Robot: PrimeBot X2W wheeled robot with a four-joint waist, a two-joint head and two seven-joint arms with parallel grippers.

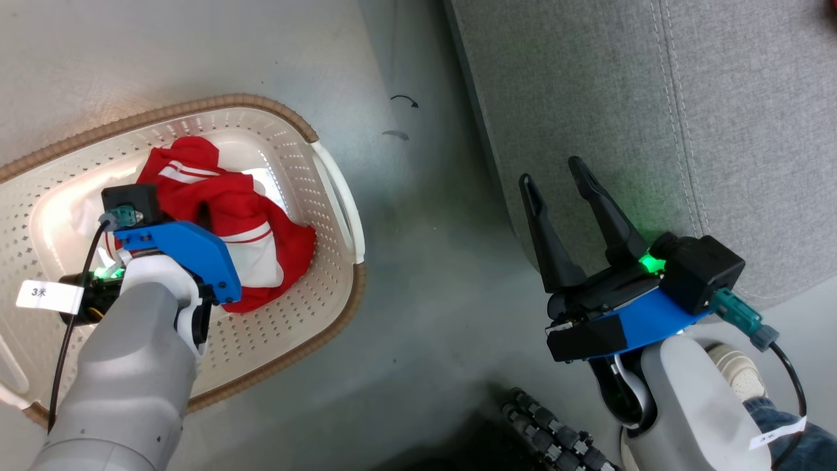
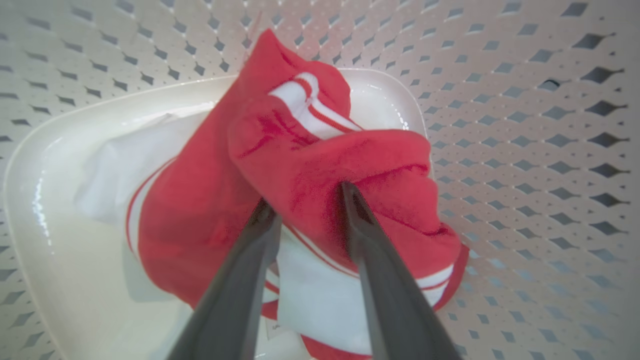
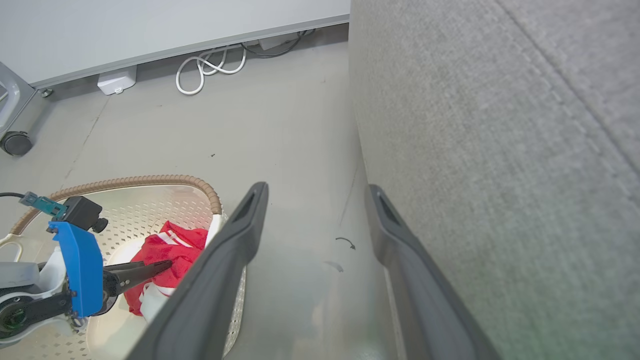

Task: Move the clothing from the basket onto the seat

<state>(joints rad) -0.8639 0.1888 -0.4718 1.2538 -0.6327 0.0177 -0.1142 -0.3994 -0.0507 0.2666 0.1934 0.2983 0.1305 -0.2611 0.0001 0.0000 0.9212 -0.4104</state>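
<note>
Your robot's pale grey left forearm [image 1: 124, 386] reaches down into the cream-white oval plastic laundry basket [image 1: 288, 163], which has perforated sides and a brown woven-look rim and stands on the grey floor [image 1: 418, 275] to the robot's left. At the end of that arm, behind a blue plastic wrist mount [image 1: 189, 252], the left gripper [image 2: 304, 195] has its two long dark fingers parted, with the tips pressed into the soft bright red sports clothing with white stripes and white panels [image 2: 210, 210]. A fold of red cloth bulges between the fingers, but you cannot tell whether they have hold of it. This clothing lies bunched in a heap on the bottom of the basket, and a bit of something red shows on the seat at the far right. On your other side, the right gripper [image 1: 551, 171] hangs with its fingers spread wide and nothing between them, where the floor meets the front edge of the large light grey fabric-upholstered sofa seat [image 1: 588, 85]. The seat's stitched seams run away from the robot. A person's white shoe [image 1: 735, 373] and blue denim trouser leg [image 1: 791, 432] show beside the right forearm. Farthest off, in the right wrist view, a looped white cable [image 3: 210, 70] lies at the foot of a pale wall [image 3: 150, 25], well beyond the basket.
</note>
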